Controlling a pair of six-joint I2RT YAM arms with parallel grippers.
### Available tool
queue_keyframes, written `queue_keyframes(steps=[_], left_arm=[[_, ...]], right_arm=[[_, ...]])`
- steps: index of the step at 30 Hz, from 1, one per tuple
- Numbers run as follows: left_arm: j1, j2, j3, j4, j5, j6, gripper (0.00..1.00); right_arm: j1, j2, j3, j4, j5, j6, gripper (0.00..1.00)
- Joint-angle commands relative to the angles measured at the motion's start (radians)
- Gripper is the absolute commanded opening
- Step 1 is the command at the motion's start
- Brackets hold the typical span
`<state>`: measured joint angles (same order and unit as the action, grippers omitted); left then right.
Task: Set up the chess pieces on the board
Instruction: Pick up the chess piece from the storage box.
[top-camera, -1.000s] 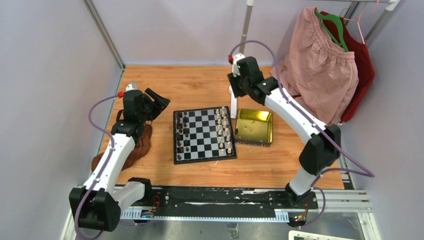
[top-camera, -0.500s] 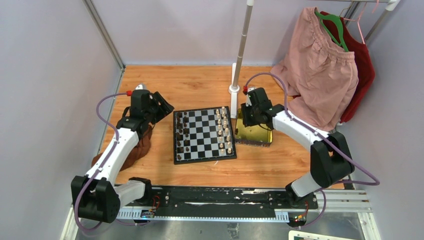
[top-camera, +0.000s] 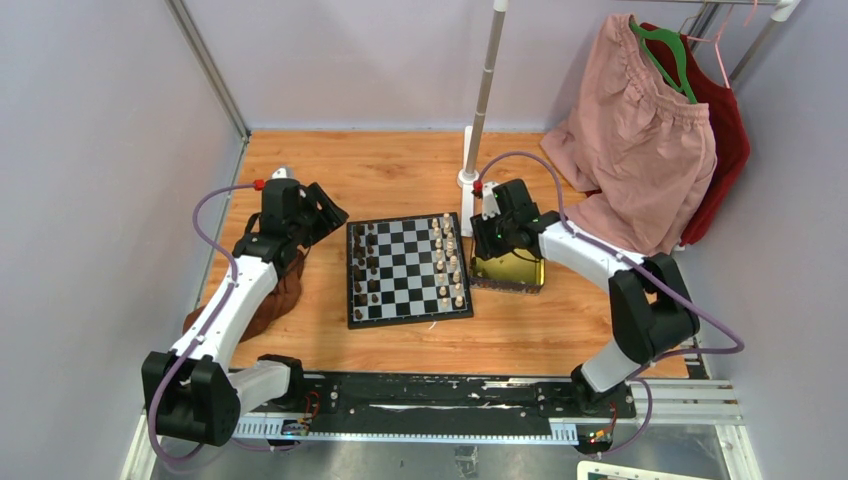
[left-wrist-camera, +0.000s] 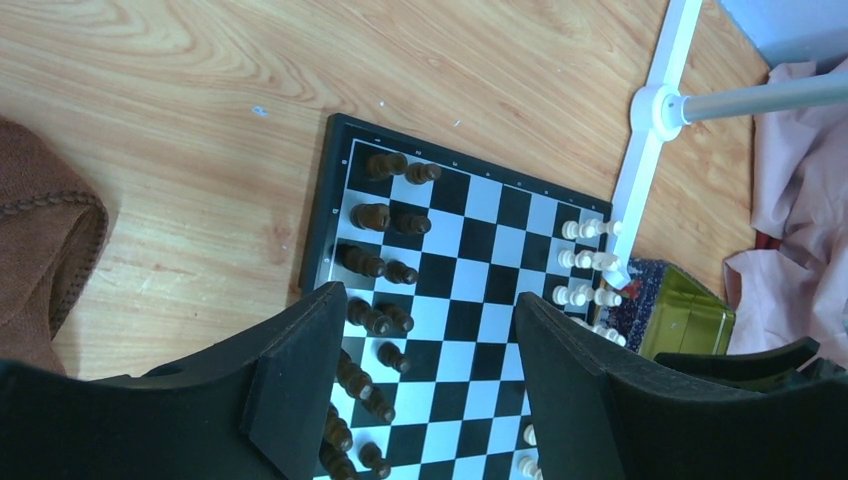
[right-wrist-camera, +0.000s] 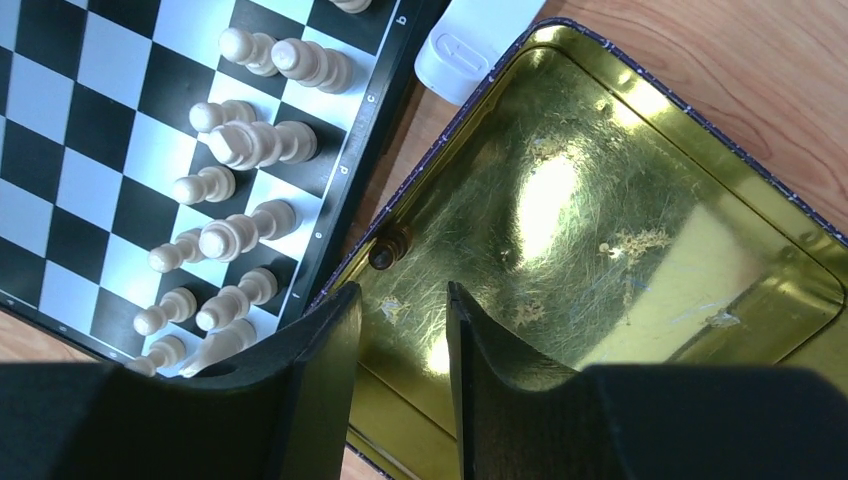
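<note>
Wooden table (top-camera: 400, 170) in a grey-walled booth, with a pink garment (top-camera: 635, 150) hanging out past the right arm. The board (top-camera: 408, 270) lies flat between the two arms, and a gold tray (top-camera: 508, 255) sits just beside its right edge. The top view gives you that layout but not much detail.

The left gripper (left-wrist-camera: 420, 400) hangs just off the board's left edge, jaws wide apart with nothing between them. Its wrist cam looks across the board, with the dark pieces (left-wrist-camera: 375, 215) in two rows on the side nearest the fingers and the cream pieces (left-wrist-camera: 585, 262) over on the far side.

The right gripper (right-wrist-camera: 402, 310) is low over the tray, jaws parted, only bare gold floor in the gap. Its wrist cam catches what the top view can't: a lone dark piece (right-wrist-camera: 388, 248) in the tray. It's just ahead of the board-side fingertip, against the tray wall nearest the board. Can't tell if it's standing or tipped.
</note>
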<state>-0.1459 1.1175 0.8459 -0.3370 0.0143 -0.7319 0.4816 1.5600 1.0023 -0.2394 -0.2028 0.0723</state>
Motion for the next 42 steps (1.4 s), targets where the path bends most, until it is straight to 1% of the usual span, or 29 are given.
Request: queue_keyframes(steps=[1,7,23,31,42], left_arm=[[-0.003,-0.003,-0.004,0.035,-0.013,0.011,0.68],[-0.004,-0.001,-0.016,0.044,-0.013,0.012,0.68],[-0.004,-0.006,-0.036,0.051,-0.013,0.001,0.68],[-0.004,-0.007,-0.038,0.059,-0.013,-0.004,0.68],[-0.004,-0.035,-0.102,0.103,-0.004,-0.022,0.68]], right_arm=[[-0.014,0.019,-0.015,0.018,-0.012,-0.102,0.42],[-0.017,0.052,-0.022,0.045,-0.031,-0.156,0.43],[-0.024,0.093,-0.023,0.096,-0.125,-0.191,0.43],[-0.028,0.11,-0.034,0.117,-0.192,-0.19,0.42],[-0.027,0.136,-0.079,0.23,-0.235,-0.147,0.41]])
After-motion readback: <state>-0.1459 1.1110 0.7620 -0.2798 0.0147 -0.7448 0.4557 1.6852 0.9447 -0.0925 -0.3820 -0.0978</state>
